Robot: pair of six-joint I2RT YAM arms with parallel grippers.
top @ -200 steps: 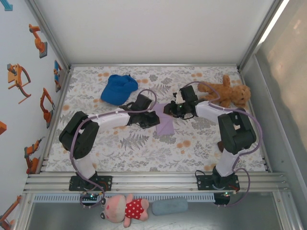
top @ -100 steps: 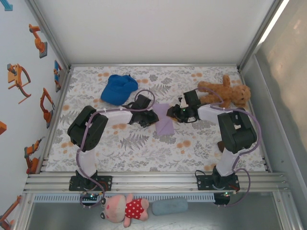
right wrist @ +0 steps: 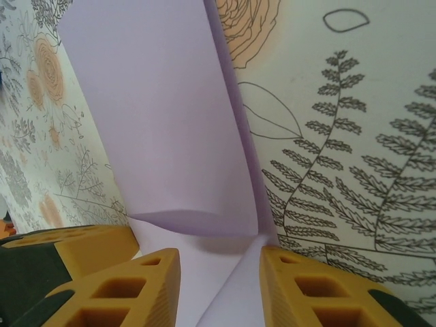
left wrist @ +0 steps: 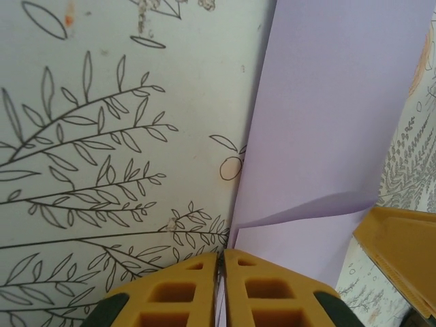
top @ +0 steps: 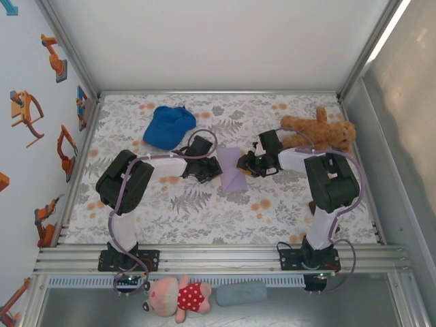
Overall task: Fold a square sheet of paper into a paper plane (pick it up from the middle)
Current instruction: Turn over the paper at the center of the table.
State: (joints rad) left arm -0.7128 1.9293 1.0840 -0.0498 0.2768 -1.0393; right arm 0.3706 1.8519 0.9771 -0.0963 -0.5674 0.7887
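The lavender sheet of paper (top: 234,178) lies partly folded on the floral cloth between my two grippers. My left gripper (top: 215,172) is at its left edge. In the left wrist view the yellow fingers (left wrist: 184,293) are pressed together on the paper's (left wrist: 327,102) near corner, with a sliver of lavender in the slit, so my left gripper (left wrist: 223,257) is shut on it. My right gripper (top: 243,163) is at the sheet's upper right edge. In the right wrist view it (right wrist: 219,262) stands open, its fingers astride a raised fold of the paper (right wrist: 157,116). No paper plane shape is formed.
A blue cap (top: 167,126) lies at the back left and a brown teddy bear (top: 320,131) at the back right, close behind my right arm. A pink stuffed toy (top: 176,294) and a grey-blue pad (top: 241,293) lie in front of the arm bases.
The left arm's elbow has drawn back and its jaws have closed on the paper's edge. The right gripper has come down over the sheet, which still lies in about the same place on the cloth.
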